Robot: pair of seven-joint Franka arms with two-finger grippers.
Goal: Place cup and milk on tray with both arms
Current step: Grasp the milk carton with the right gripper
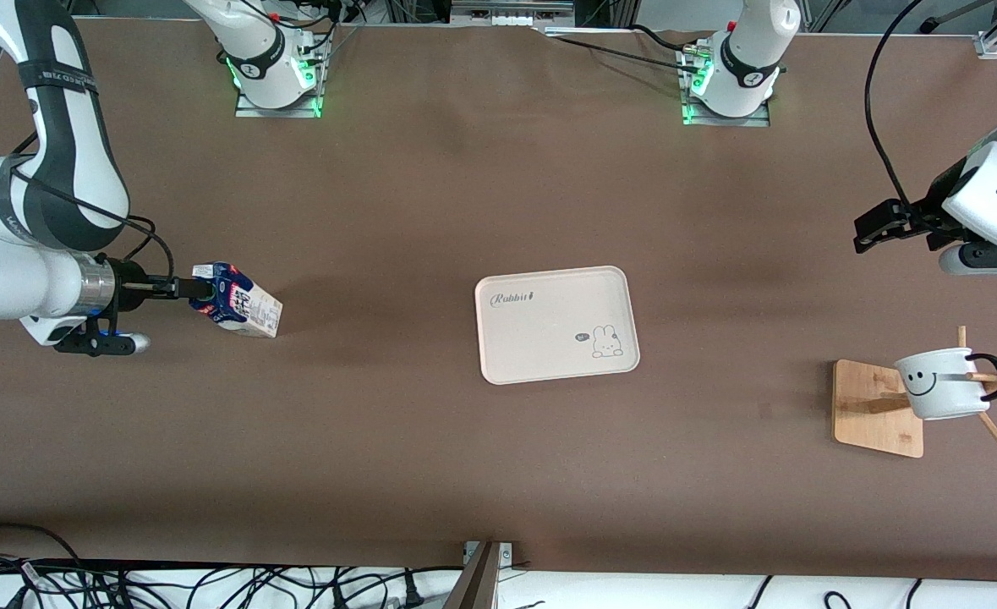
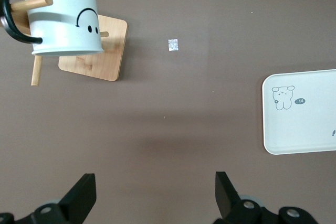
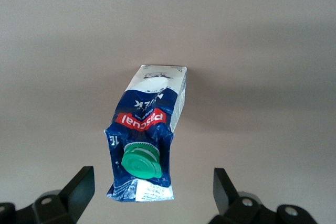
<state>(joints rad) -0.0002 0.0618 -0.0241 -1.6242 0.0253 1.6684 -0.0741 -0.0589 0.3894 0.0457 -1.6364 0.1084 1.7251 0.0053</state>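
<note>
Milk standing at the right arm's end of the tabletop, right pincer spread above its cap; light, squashable, best pinched across flat sides. Cup hung on wooden rack, rigid, breakable; left pincer spread, apart. Tray bare between.
</note>
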